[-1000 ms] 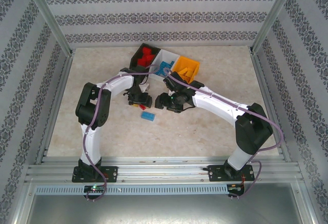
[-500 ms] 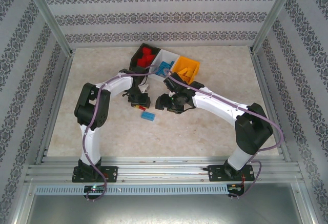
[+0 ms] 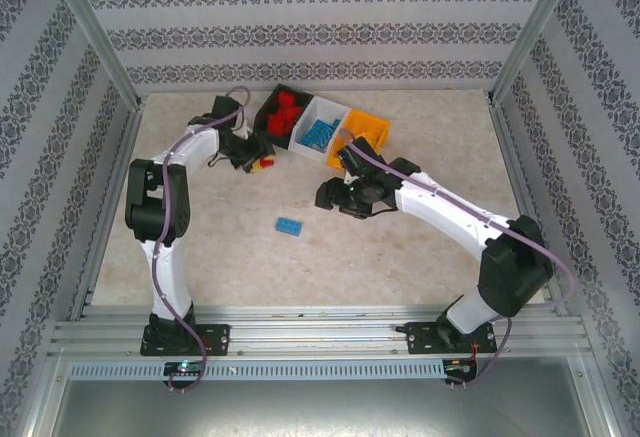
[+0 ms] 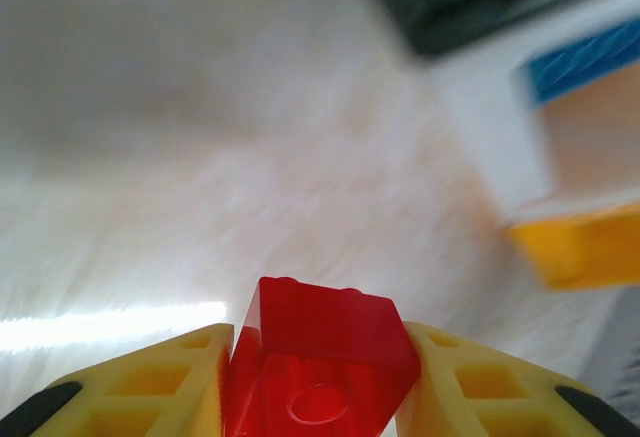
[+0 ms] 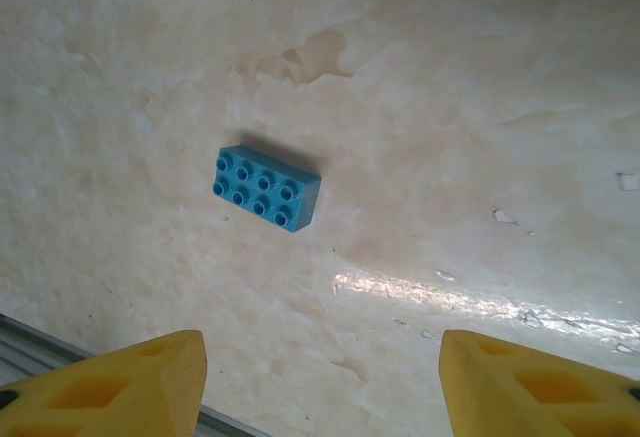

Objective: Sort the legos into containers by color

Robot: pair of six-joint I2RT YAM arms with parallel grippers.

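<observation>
Brick, red, pinched in left gripper — black bin just to its right; right gripper spread, blue brick near-left of it.

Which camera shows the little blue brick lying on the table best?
The right wrist camera. The blue brick lies close below it, sharp enough to count its eight studs. The top camera shows it as just a tiny blue patch on the table. The left wrist camera looks at a red brick.

left claw clamped, right claw spread.
</observation>
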